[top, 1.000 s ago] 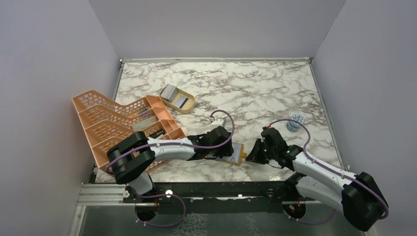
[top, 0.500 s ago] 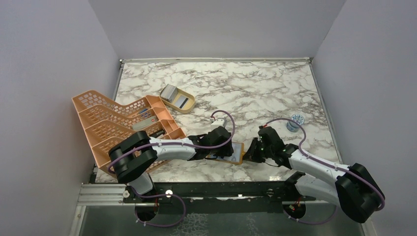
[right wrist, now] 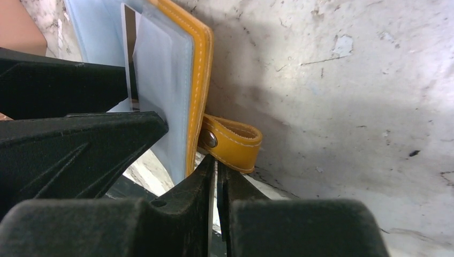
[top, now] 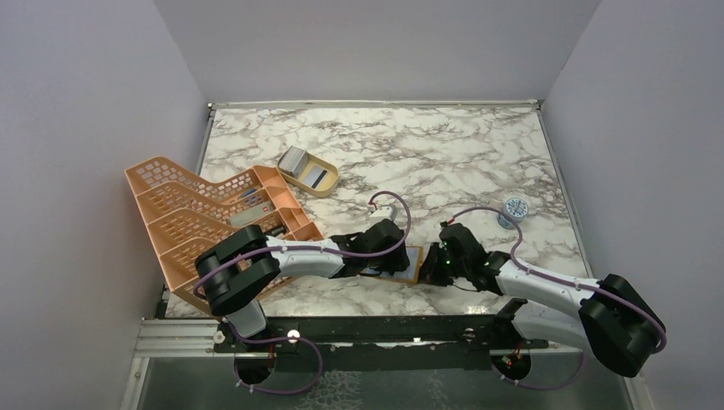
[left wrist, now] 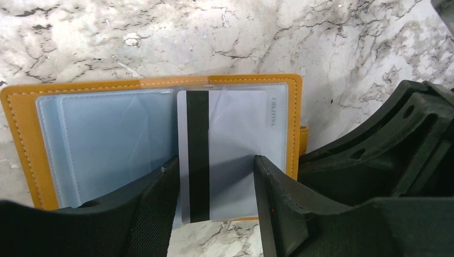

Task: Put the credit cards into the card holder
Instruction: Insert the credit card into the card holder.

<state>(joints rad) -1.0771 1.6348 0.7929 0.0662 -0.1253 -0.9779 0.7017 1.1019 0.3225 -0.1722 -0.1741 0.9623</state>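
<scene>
The card holder (top: 415, 264) lies open on the marble at the near edge, mustard-orange outside, pale grey-blue pockets inside (left wrist: 107, 134). A pale credit card (left wrist: 235, 139) with a black stripe lies in its right half, its near end sticking out past the edge. My left gripper (left wrist: 214, 166) is part shut, its jaws gripping the card's near end (top: 386, 260) by its two sides. My right gripper (right wrist: 217, 163) is shut, its tips right at the holder's snap strap (right wrist: 235, 142) on the right edge (top: 433, 266). Two more credit cards (top: 299, 161) lie in a tan dish.
A big peach lattice rack (top: 213, 218) stands at the left, close to my left arm. The tan oval dish (top: 329, 183) sits behind it. A small round blue-white object (top: 513, 209) is at the right. The table's near edge is just below both grippers.
My right gripper has moved left, up against the card holder's snap strap. My left gripper has stayed over the holder, which has shifted slightly left.
</scene>
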